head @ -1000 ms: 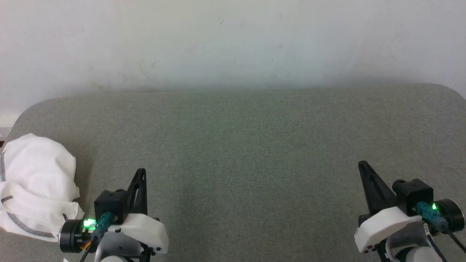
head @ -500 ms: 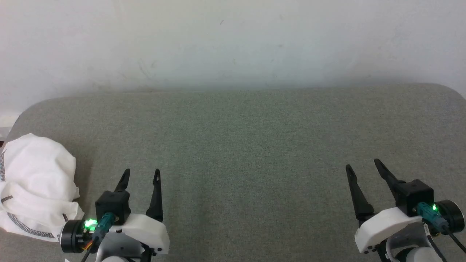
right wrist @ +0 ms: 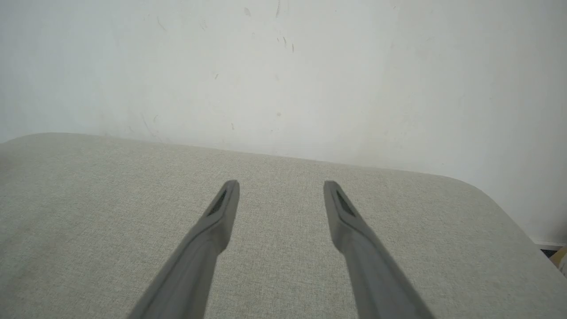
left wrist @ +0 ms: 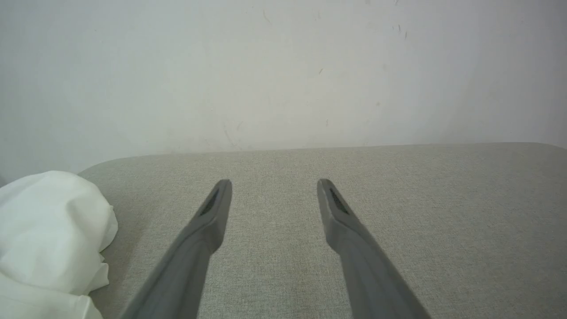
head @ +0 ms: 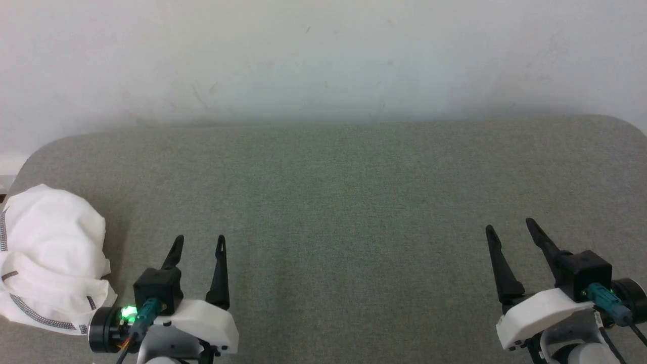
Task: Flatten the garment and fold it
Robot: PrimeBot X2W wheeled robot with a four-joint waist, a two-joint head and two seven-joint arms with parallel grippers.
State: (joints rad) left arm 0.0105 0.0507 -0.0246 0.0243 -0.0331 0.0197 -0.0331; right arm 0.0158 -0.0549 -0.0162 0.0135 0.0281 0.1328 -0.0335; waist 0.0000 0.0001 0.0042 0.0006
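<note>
The garment [head: 48, 258] is a white crumpled heap with dark zigzag seams, lying at the left edge of the grey cushioned surface [head: 328, 202]. In the left wrist view the garment [left wrist: 48, 239] bulges at the lower left. My left gripper [head: 199, 240] stands open just right of the heap, apart from it, with nothing between its fingers; its fingertips [left wrist: 221, 188] spread over bare fabric. At the lower right my right gripper [head: 510, 225] is open and empty too, its fingertips [right wrist: 230, 190] above bare cushion.
A pale wall [head: 323, 60] rises directly behind the cushion. The cushion has rounded far corners, and its right edge [right wrist: 509, 212] drops off near the right gripper. A wide stretch of grey fabric lies between the two grippers.
Both grippers went from shut to open within the last second. The arms have shifted only slightly; the garment has not moved.
</note>
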